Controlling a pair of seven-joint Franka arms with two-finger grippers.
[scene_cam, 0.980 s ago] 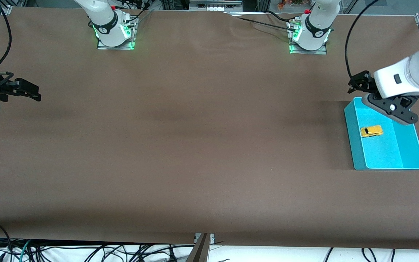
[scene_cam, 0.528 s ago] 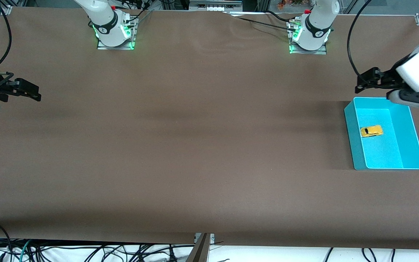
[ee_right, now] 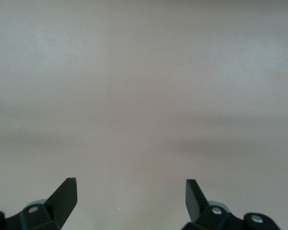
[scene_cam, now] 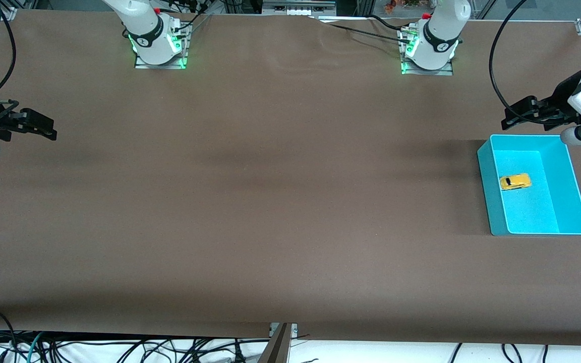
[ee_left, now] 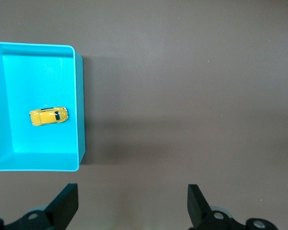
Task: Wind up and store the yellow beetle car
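Note:
The yellow beetle car [scene_cam: 515, 181] lies inside the turquoise bin [scene_cam: 568, 166] at the left arm's end of the table; it also shows in the left wrist view [ee_left: 48, 116], inside the bin [ee_left: 78, 96]. My left gripper [scene_cam: 513, 120] is open and empty, up over the bare table just past the bin's edge that lies farther from the front camera; its own view shows it over bare table [ee_left: 132, 203]. My right gripper [scene_cam: 43, 130] is open and empty and waits at the right arm's end of the table, over bare cloth [ee_right: 131, 199].
The brown cloth-covered table [scene_cam: 270, 176] holds nothing else. The two arm bases [scene_cam: 157, 43] [scene_cam: 429, 50] stand along the edge farthest from the front camera. Cables hang below the table's near edge.
My left gripper has risen and drawn back from over the bin toward the left arm's end of the table. The car stays put in the bin. The right arm has not moved.

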